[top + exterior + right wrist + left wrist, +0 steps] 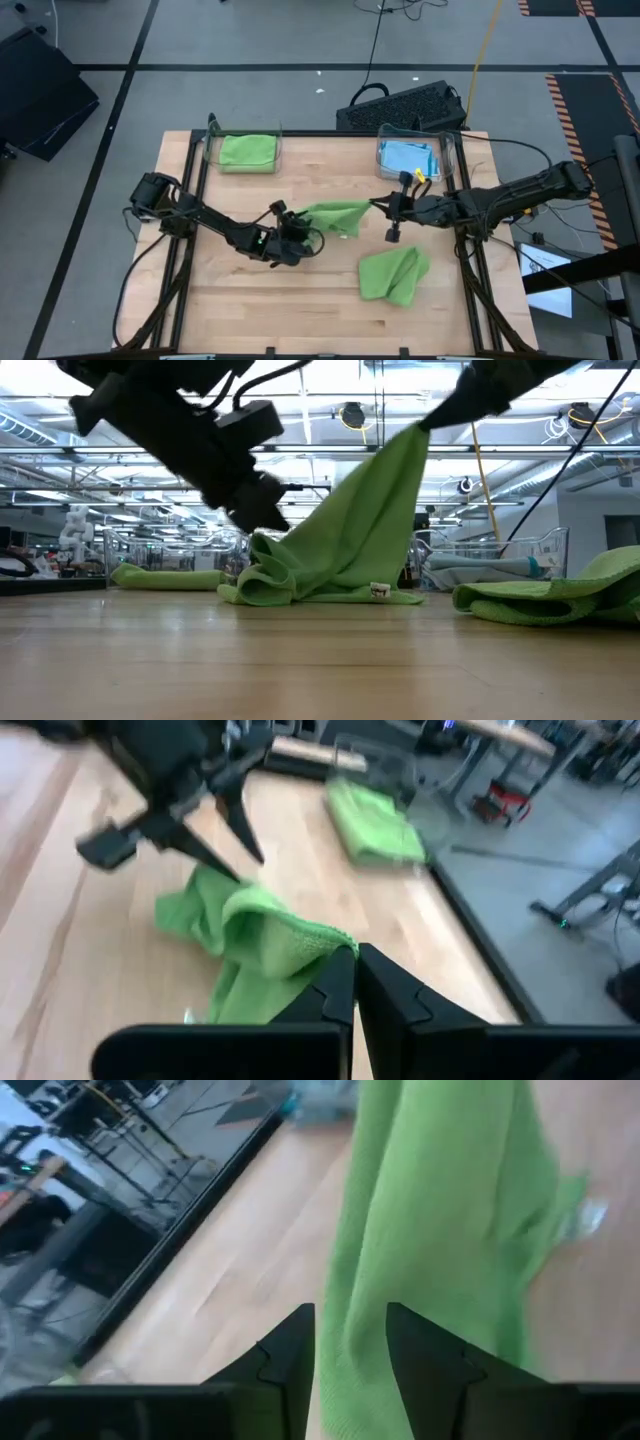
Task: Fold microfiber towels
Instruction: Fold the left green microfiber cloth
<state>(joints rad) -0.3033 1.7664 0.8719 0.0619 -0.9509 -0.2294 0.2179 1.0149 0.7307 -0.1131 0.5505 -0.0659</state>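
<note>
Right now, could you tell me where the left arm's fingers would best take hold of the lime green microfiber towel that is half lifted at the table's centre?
Probably the bunched lower edge of the lime green microfiber towel, approached from the left arm's side. The right gripper holds one corner raised, so the cloth slopes down to folds heaped beside the open left gripper.

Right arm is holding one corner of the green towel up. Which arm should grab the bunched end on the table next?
Left. The left gripper is open right beside the bunched end of the green towel, while the right gripper is shut on the raised corner.
</note>
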